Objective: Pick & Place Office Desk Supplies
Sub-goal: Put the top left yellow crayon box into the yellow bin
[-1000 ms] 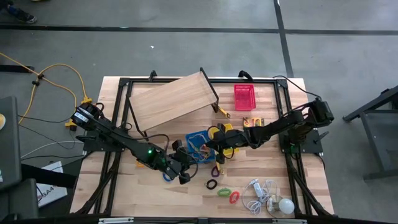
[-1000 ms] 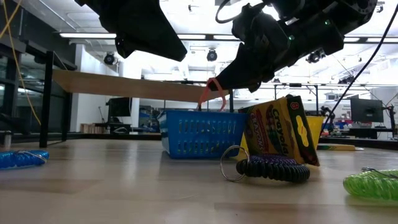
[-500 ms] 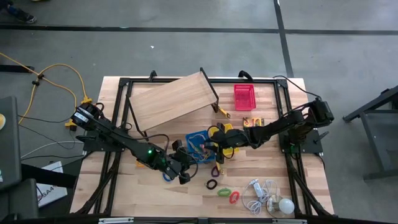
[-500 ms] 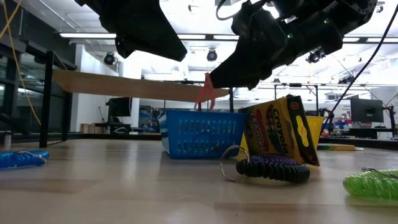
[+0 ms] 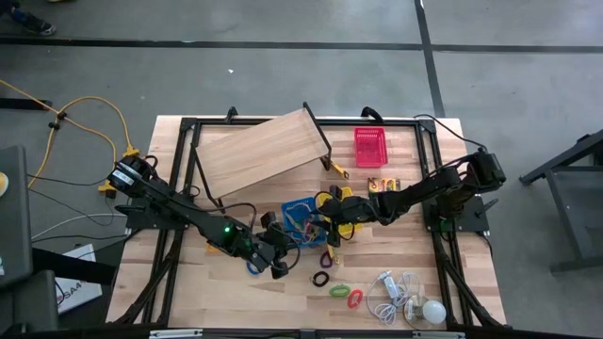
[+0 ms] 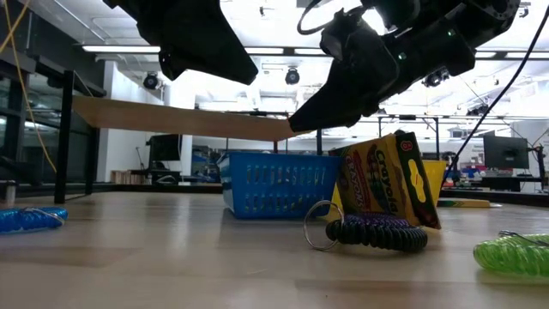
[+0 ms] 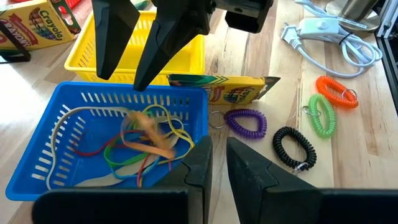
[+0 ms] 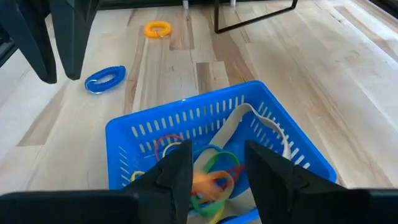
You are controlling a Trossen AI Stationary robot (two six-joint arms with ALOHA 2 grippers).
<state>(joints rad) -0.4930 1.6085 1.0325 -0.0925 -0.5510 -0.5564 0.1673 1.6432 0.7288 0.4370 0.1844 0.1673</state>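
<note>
A blue basket (image 5: 290, 209) sits mid-table and holds several coloured rubber bands (image 7: 134, 155) and a tan loop. An orange band (image 8: 208, 180) lies on top of them and looks blurred in the left wrist view (image 7: 149, 134). My right gripper (image 8: 217, 168) hangs open just above the basket's right side (image 6: 296, 124), with nothing between its fingers. My left gripper (image 7: 219, 149) hovers at the basket's near-left corner (image 5: 283, 250), its fingers a narrow gap apart and empty. A crayon box (image 7: 217, 90) leans by the yellow basket (image 7: 174, 50).
Purple (image 7: 245, 121), black (image 7: 289, 148), green (image 7: 322, 115) and orange (image 7: 336, 93) coil loops lie near the front. A blue coil (image 8: 104, 78) lies by my left gripper. A red basket (image 5: 369, 147), a wooden board (image 5: 259, 151) and a bulb with cord (image 5: 432, 311) are also there.
My right gripper has opened above the blue basket and let go of the orange band. The band hung from its fingertips and has dropped into the basket onto the other bands. Both arms have stayed in place.
</note>
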